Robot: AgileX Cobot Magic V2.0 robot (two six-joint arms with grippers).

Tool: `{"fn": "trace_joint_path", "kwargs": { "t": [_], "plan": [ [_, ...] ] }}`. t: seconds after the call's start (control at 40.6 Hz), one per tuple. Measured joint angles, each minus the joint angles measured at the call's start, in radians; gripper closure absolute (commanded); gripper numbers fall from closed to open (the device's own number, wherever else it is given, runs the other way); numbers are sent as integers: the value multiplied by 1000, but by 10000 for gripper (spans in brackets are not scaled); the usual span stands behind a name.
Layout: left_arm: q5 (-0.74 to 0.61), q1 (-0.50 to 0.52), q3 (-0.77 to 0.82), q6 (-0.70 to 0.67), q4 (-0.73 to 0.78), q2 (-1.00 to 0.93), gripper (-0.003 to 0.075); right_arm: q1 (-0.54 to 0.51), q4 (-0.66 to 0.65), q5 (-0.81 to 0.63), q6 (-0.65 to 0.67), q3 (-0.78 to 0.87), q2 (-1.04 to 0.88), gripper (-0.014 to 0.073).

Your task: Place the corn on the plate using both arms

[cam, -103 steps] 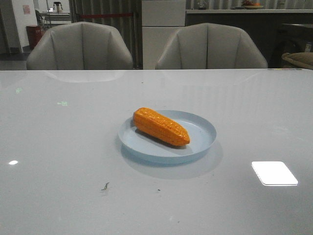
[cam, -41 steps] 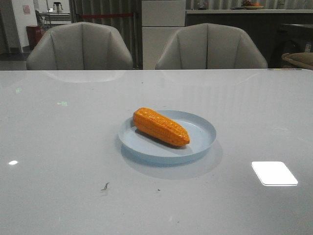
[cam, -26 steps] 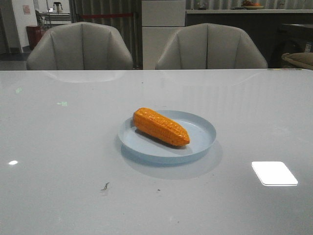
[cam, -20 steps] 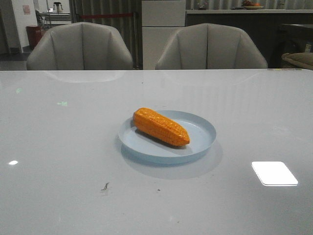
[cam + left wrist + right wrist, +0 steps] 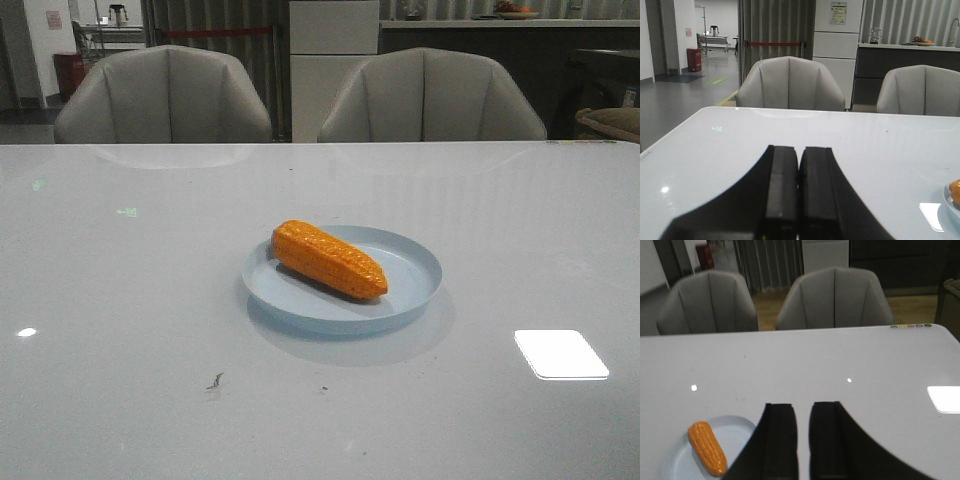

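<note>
Nothing has moved: the corn (image 5: 329,259) lies on the plate (image 5: 415,285). Left end effector (image 5: 799,192) pressed together; right end effector (image 5: 803,440) slightly spread, empty.

front view faces forward over the table (image 5: 120,300); both wrist views share its chairs (image 5: 165,95).
</note>
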Motion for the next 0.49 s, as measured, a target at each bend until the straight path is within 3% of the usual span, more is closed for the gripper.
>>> {"fn": "trace_joint_path", "kwargs": {
  "t": [0.222,0.492],
  "plan": [
    [0,0,0,0,0,0,627,-87,101,-51,0,172,-271,556],
    [2,0,0,0,0,0,627,-88,-23,-74,0,326,-345,556]
  ]
}}
